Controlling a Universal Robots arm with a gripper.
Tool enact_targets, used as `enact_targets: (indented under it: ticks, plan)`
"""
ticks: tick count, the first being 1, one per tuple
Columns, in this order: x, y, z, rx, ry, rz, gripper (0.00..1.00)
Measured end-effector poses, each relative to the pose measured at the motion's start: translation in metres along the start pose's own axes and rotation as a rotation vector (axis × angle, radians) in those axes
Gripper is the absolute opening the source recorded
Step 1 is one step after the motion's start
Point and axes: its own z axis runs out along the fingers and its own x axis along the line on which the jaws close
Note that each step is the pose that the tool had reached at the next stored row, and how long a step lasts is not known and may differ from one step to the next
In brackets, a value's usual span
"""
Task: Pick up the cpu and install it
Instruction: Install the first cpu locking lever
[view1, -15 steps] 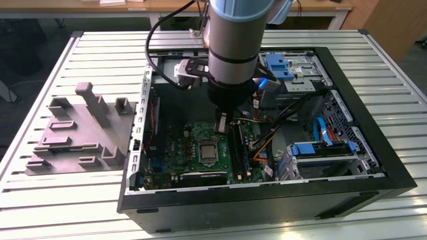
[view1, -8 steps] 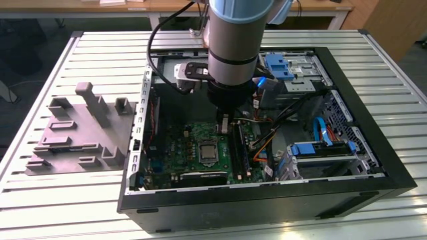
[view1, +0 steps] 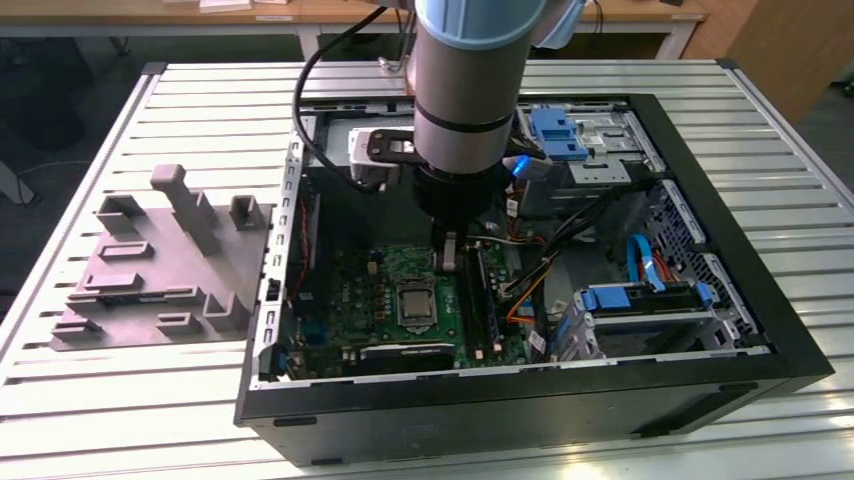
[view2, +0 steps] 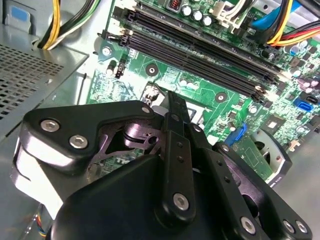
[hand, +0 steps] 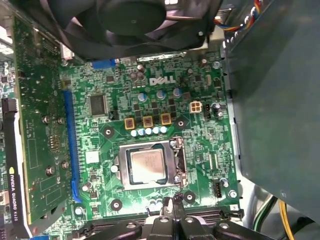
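Observation:
The cpu (hand: 146, 166) is a small silvery-beige square lying flat inside the metal-framed socket (hand: 176, 165) on the green motherboard (hand: 100, 135). In the exterior view the cpu (view1: 415, 303) sits low in the open computer case (view1: 747, 330). My gripper (view1: 450, 257) hangs inside the case just above the board, beside the socket and clear of the chip. Its fingers (hand: 169, 206) are pressed together with nothing between them. In the second wrist view the shut gripper (view2: 172, 105) points down at the board near the memory slots (view2: 200, 50).
A grey moulded fixture (view1: 147, 270) lies on the slatted table at the exterior view's left. Inside the case are a black fan (hand: 135, 20), an upright expansion card (hand: 15, 150), blue drive brackets (view1: 641, 298) and loose cables (view1: 561, 240).

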Motion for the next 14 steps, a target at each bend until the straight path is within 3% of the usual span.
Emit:
enact_targets:
  ticks: [5,14]
  plan:
    - [0.0022,-0.0003,0.0036,-0.0020,0.0013,-0.031,0.11]
    - [0.0110,-0.0011,0.0063,-0.0028,0.0051,-0.046,0.11]
